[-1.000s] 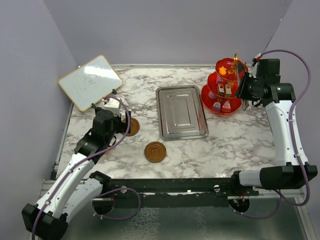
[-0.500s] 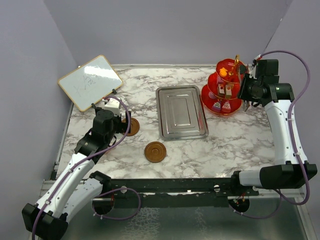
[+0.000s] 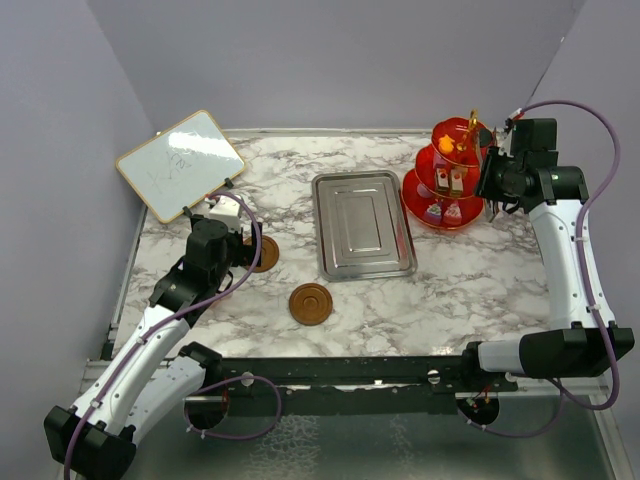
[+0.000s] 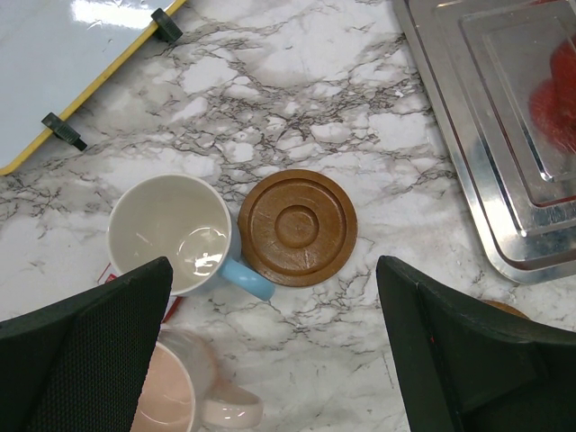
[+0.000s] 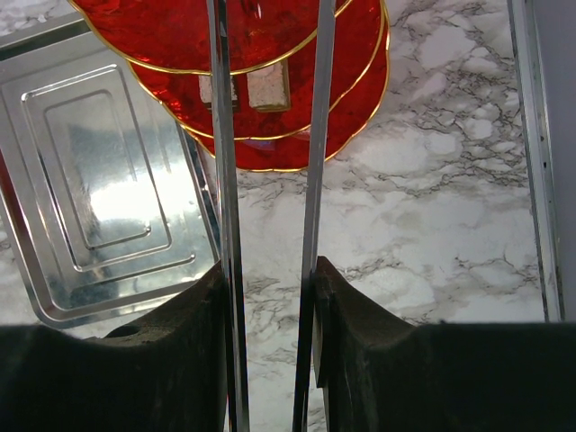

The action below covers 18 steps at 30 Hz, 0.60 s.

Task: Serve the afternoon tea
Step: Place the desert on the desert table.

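Here, left fingers (image 4: 81,360) spread above blue cup (image 4: 171,234), right fingers (image 5: 378,360) clamped on tongs (image 5: 315,135) over stand (image 5: 144,36)

Here's my left arm (image 3: 150,340): white shells on the long links, black blocks at the joints. My right arm (image 3: 570,270) matches it, white between black housings. A purple cable (image 3: 600,130) loops along each one. Up close, my left fingers (image 4: 85,351) are broad black wedges with a fine woven-looking grain. My right fingers (image 5: 108,369) are smooth matte black, rounded at the edges, one with a small round hole.
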Each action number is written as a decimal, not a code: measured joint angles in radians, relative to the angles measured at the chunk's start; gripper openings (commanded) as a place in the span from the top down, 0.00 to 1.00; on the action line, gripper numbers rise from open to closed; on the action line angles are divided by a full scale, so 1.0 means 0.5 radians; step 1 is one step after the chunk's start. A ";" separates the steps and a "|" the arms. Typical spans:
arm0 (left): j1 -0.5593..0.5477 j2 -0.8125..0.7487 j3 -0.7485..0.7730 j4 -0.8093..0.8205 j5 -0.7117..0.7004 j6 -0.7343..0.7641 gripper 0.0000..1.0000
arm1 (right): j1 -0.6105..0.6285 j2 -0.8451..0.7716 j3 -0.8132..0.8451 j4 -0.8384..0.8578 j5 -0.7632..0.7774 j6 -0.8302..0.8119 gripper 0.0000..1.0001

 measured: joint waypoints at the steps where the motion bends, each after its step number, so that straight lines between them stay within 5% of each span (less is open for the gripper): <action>1: 0.000 0.000 0.000 0.000 0.000 -0.001 0.01 | 0.000 0.000 0.000 0.001 -0.002 -0.001 0.70; 18: 0.000 0.010 0.000 0.000 0.001 0.000 0.01 | 0.000 0.030 -0.038 0.028 -0.013 -0.014 0.63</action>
